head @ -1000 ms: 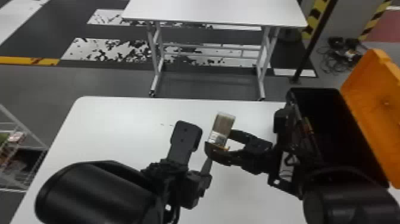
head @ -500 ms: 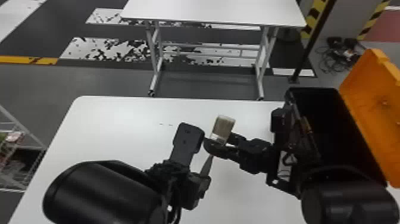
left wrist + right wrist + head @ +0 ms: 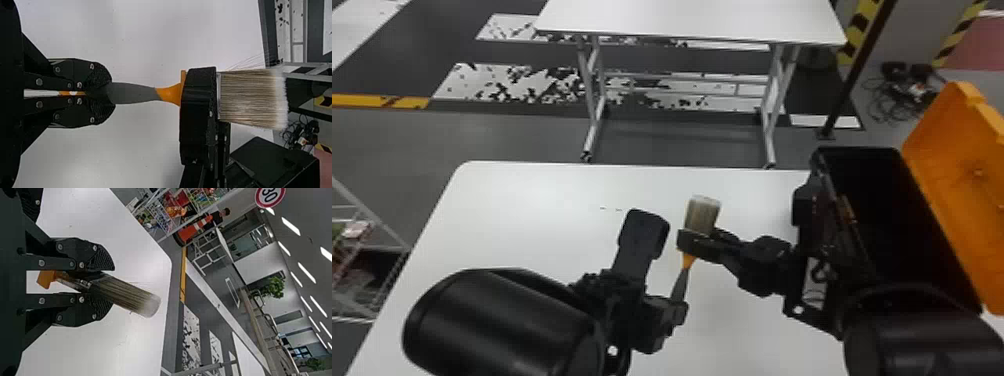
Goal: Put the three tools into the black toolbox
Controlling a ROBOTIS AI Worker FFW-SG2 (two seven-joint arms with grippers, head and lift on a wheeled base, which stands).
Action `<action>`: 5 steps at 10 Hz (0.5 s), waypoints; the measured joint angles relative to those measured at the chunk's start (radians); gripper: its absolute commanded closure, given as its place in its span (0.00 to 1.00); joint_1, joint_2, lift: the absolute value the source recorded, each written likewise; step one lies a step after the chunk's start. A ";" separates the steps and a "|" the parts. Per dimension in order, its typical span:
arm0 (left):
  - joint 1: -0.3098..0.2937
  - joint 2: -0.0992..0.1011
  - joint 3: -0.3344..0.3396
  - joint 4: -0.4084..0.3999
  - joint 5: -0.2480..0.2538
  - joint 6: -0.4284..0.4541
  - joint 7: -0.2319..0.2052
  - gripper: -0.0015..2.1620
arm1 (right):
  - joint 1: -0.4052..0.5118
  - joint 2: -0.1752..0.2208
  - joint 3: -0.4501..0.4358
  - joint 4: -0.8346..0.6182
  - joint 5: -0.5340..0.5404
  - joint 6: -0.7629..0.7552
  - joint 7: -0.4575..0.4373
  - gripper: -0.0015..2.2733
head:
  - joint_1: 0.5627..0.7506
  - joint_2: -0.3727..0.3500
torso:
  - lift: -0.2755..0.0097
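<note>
Between the arms a paintbrush [image 3: 702,215] is held bristles up, above the white table. My left gripper [image 3: 676,306] is shut on the grey end of its handle; in the left wrist view my left gripper [image 3: 105,93] pinches it, with the bristles [image 3: 252,98] pointing away. My right gripper [image 3: 701,241] is across the brush where bristles meet handle, and in the right wrist view my right gripper [image 3: 102,284] has both fingers against the brush [image 3: 131,297]. The black toolbox [image 3: 857,156] stands open at the right; its inside is too dark to make out.
The orange lid [image 3: 957,170] stands raised along the toolbox's right side. The right forearm lies over the toolbox's near left part. Beyond the work table [image 3: 532,190] stands a second white table [image 3: 692,20], and a wire rack [image 3: 372,220] is at the far left.
The right gripper's fingers have come together on the brush, which were apart around it a second ago. The brush has turned slightly more upright, while the left gripper has barely moved.
</note>
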 measured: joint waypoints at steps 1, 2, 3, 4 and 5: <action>0.005 0.000 0.025 -0.002 0.032 0.000 -0.024 0.70 | 0.008 -0.001 -0.005 -0.009 0.000 0.000 0.000 0.99 | 0.70 0.47 | 0.79; 0.014 0.000 0.038 -0.008 0.048 0.000 -0.041 0.05 | 0.013 -0.001 -0.010 -0.015 0.000 -0.001 0.000 0.99 | 0.70 0.46 | 0.79; 0.031 0.000 0.047 -0.026 0.055 0.000 -0.075 0.00 | 0.016 -0.003 -0.014 -0.017 0.002 -0.003 -0.004 0.99 | 0.70 0.44 | 0.79; 0.049 0.000 0.052 -0.049 0.060 0.000 -0.089 0.00 | 0.018 -0.003 -0.017 -0.018 0.001 -0.005 -0.001 0.99 | 0.70 0.43 | 0.79; 0.068 0.000 0.068 -0.078 0.077 0.000 -0.110 0.01 | 0.018 -0.003 -0.022 -0.020 0.001 -0.006 -0.001 0.99 | 0.70 0.42 | 0.79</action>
